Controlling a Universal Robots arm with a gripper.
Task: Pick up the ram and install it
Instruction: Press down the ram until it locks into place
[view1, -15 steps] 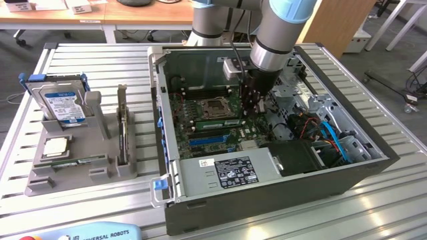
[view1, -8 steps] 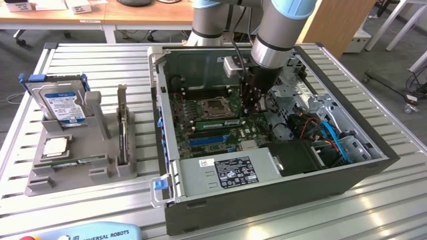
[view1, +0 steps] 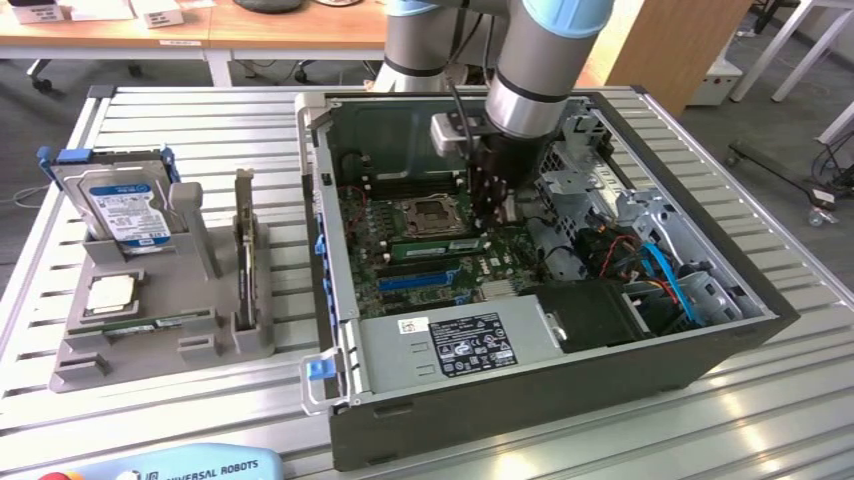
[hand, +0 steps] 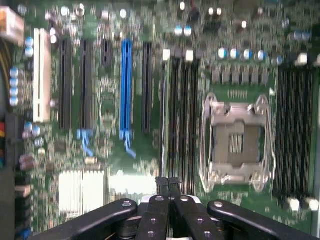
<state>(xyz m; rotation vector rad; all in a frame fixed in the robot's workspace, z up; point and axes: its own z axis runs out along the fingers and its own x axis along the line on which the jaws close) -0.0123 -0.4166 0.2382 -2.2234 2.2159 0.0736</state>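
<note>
One arm inside PC case | jaws together, over memory slots | CPU socket beside | ram seated

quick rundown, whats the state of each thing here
gripper: shut, inside the case above the motherboard
computer case: side open
cpu socket: empty, frame closed
ram: seated beside the cpu socket
hard drive: upright in the grey holder

Count, exterior view: one open grey computer case; one grey plastic parts holder; one silver hard drive with blue rails; one square silver processor chip; one green ram stick on the motherboard.

Wrist view: one blue expansion slot; one white slot; one metal-framed CPU socket.
</note>
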